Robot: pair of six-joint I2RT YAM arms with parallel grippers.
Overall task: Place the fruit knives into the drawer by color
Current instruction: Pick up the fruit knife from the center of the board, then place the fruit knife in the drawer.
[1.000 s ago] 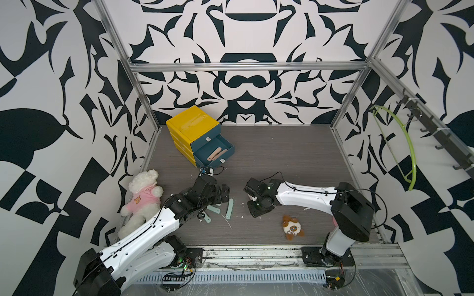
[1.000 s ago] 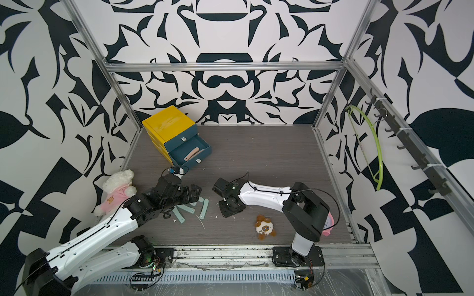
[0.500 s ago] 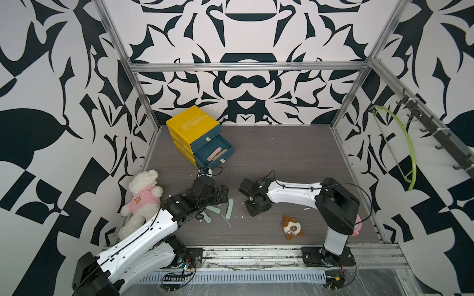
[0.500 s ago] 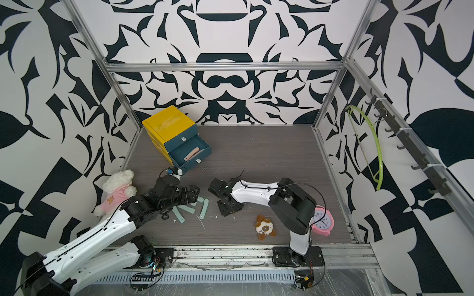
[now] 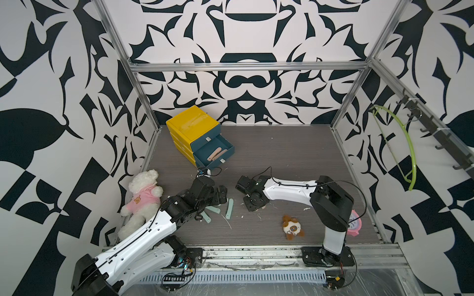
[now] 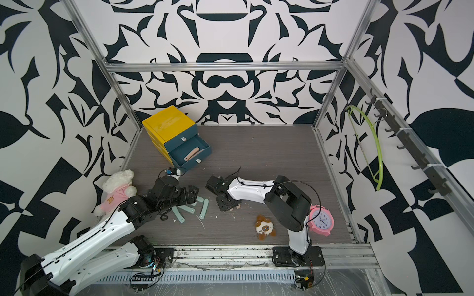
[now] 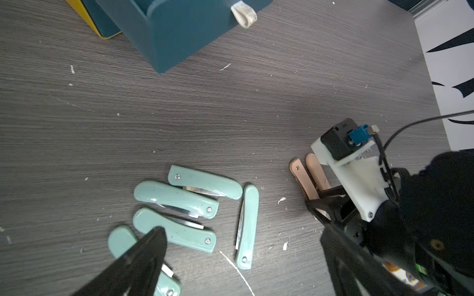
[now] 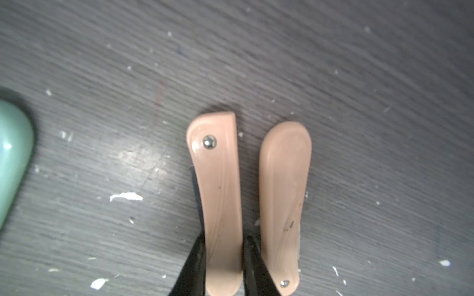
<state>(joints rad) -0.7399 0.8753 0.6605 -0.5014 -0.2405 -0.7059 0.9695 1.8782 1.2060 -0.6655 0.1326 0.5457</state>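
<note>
Several mint-teal fruit knives [image 7: 177, 198] lie in a loose cluster on the grey table, also seen in both top views [image 5: 229, 208] [image 6: 204, 208]. My left gripper [image 7: 243, 235] hangs open over them, touching none. Two peach-pink fruit knives lie side by side on the table. My right gripper [image 8: 223, 241] is shut on the near end of one [image 8: 220, 184]; the second [image 8: 283, 194] lies free beside it. The open teal drawer [image 5: 225, 151] holds two or three peach-pink knives [image 5: 215, 154].
The yellow drawer cabinet [image 5: 192, 123] stands at the back left. A white teddy bear in pink [image 5: 141, 197] lies by the left wall, a small brown plush [image 5: 292, 226] near the front, a pink alarm clock [image 6: 320, 220] behind the right arm's base. A green hanger [image 5: 407, 153] hangs on the right wall.
My right gripper's jaws have narrowed onto the peach-pink knife, and that arm has shifted slightly left. The left arm has barely moved.
</note>
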